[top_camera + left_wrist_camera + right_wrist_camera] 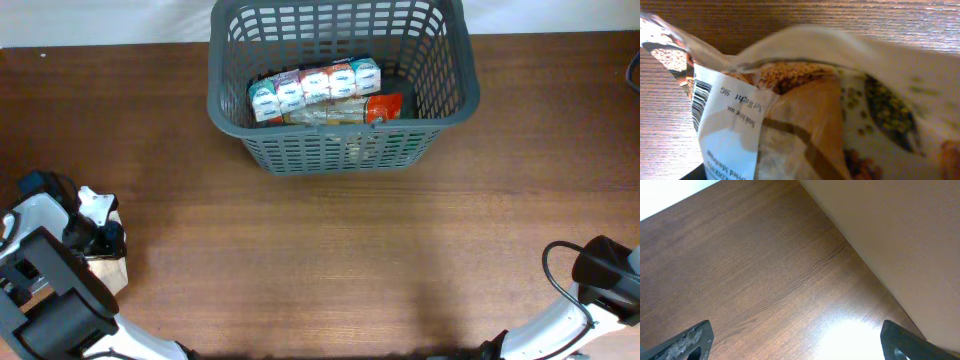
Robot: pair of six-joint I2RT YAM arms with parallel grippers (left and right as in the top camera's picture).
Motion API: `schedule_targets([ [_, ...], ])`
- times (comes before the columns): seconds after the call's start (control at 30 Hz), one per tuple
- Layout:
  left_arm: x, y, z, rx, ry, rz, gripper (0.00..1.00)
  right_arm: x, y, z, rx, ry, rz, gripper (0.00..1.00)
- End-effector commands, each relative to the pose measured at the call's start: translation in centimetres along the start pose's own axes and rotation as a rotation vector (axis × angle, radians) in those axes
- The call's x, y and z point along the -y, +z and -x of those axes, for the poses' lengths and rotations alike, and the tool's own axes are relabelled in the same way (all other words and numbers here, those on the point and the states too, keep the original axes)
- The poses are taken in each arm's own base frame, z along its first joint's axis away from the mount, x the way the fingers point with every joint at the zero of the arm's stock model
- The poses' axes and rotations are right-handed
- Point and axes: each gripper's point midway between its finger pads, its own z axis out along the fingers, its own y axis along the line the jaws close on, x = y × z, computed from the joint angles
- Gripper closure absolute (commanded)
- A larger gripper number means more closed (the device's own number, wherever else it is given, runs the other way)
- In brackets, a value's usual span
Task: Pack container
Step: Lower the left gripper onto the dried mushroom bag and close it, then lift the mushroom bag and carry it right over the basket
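Found the container (pixel 320 150) at the far middle of the tabletop (pixel 320 260), partly packed; judged stiff, light, best taken by its thick rim. Saw the right claw (pixel 795 337) spread apart; the left claw (pixel 100 235) was half open, closing on a soft pouch (pixel 840 100).

The container (pixel 340 150), a dark grey basket with lattice-slotted sides, is set upright at the far edge of the worktop (pixel 320 250); small cartons (pixel 315 85) and a flat packet (pixel 345 110) are held inside.
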Motion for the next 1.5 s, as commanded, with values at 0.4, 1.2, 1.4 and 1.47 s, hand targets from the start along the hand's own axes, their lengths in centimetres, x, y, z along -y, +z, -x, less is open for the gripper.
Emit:
schedule_targets([
  [0.4, 0.0, 0.3, 0.6, 0.024, -0.029, -0.008, 0.98, 0.0, 0.2, -0.2, -0.011, 0.006, 0.004, 0.01],
  [1.2, 2.6, -26.8, 16.2, 0.719, -0.26, -0.51, 0.98, 0.0, 0.2, -0.2, -0.011, 0.006, 0.004, 0.01],
  [1.4, 9.3, -36.6, 18.3, 0.903, -0.01, -0.52, 0.98, 0.0, 0.2, -0.2, -0.011, 0.006, 0.004, 0.01],
  [1.47, 12.5, -40.2, 18.9, 0.989, 0.111, -0.499, 0.98, 0.0, 0.2, -0.2, -0.011, 0.006, 0.004, 0.01],
])
